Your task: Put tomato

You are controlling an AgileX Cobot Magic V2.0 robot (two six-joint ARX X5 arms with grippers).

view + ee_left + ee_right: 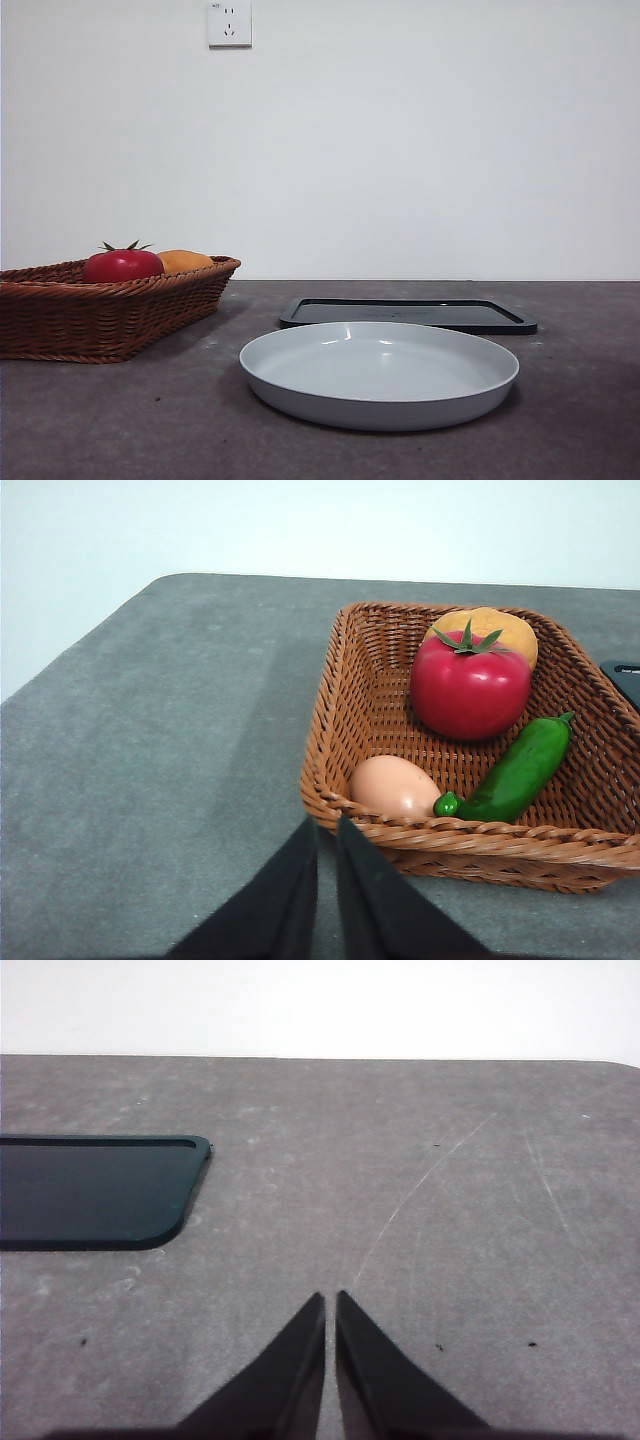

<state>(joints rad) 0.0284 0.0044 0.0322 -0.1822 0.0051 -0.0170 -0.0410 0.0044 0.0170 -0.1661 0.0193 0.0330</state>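
A brown wicker basket (105, 310) sits on the grey table (120, 420) at about nine o'clock from the picture's centre. Over its rim show the tomato (122, 265), glossy red with a dark green stem, and touching it at its three o'clock side an orange-yellow fruit (185, 261). At five o'clock from the centre lies a shallow pale grey plate (379, 404), empty and near the camera. Just behind it, at its twelve o'clock, lies a flat black tray (480, 317). A white wall socket (229, 23) hangs on the wall at eleven o'clock, high up.
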